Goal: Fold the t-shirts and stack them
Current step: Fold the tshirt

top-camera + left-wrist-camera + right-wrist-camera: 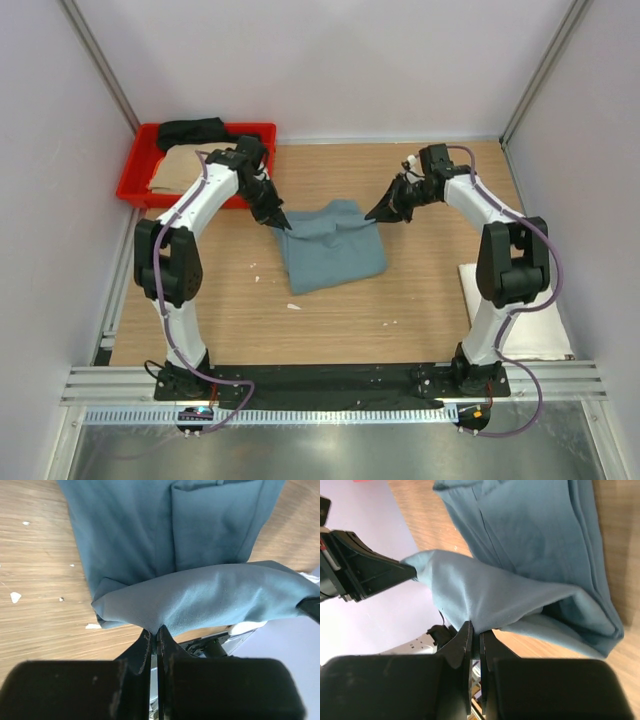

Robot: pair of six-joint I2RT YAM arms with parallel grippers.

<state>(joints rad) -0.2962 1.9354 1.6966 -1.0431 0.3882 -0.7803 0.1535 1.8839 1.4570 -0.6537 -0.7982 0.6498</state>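
The teal-blue t-shirt (332, 250) lies partly folded in the middle of the wooden table. Its near edge is lifted off the table between both grippers. My left gripper (281, 221) is shut on that edge's left corner; in the left wrist view the cloth (200, 595) bunches into the closed fingertips (155, 630). My right gripper (381, 213) is shut on the right corner, with the fabric (520, 595) pinched between its tips (479, 632). The black t-shirt (192, 131) and the tan one (180, 170) rest in the tray. The white t-shirt (530, 320) lies at the right.
The red plastic tray (135, 190) stands at the table's back left corner. Small white scraps (15, 597) dot the wood left of the teal shirt. Pale walls enclose the table on three sides.
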